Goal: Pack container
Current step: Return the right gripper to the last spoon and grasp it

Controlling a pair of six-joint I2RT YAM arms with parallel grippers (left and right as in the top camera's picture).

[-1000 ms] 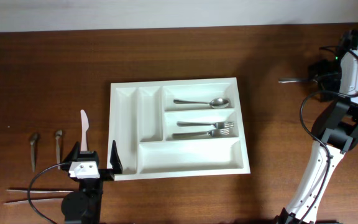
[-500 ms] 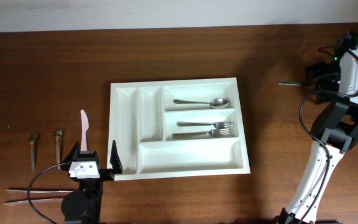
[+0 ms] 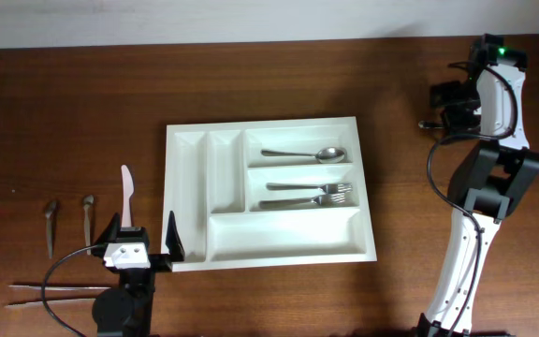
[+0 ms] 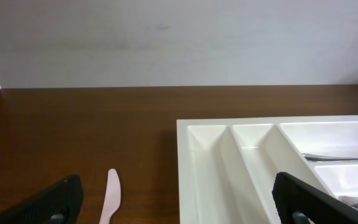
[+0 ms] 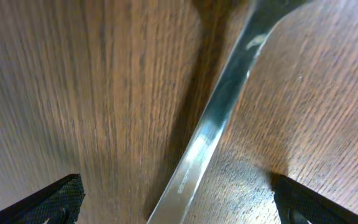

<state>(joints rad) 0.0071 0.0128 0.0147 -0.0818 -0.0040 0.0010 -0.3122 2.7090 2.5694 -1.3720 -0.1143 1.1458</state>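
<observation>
The container [image 3: 262,124], a white cutlery tray, lies mid-table with a spoon [image 3: 305,153] and forks [image 3: 307,194] in its shorter slots. My left gripper [image 3: 141,234] stands open at the tray's front left corner, holding nothing. A white plastic knife [image 3: 126,192] lies just beyond its left finger. The left wrist view shows that knife [image 4: 112,194] and the container [image 4: 229,162] ahead of my left gripper [image 4: 176,208]. My right gripper [image 3: 449,108] hangs open at the far right over a metal utensil [image 3: 427,123]. Its shiny handle [image 5: 222,112] runs between the spread fingers of my right gripper [image 5: 178,208], untouched.
Two small dark-headed utensils [image 3: 51,225] [image 3: 88,213] lie at the far left. A pair of thin sticks [image 3: 36,292] lies near the front left edge. The right arm's white links [image 3: 471,234] rise from the front right.
The right arm has swung left and toward the back, bringing its gripper over the metal utensil. The left arm and the tray's contents have not moved.
</observation>
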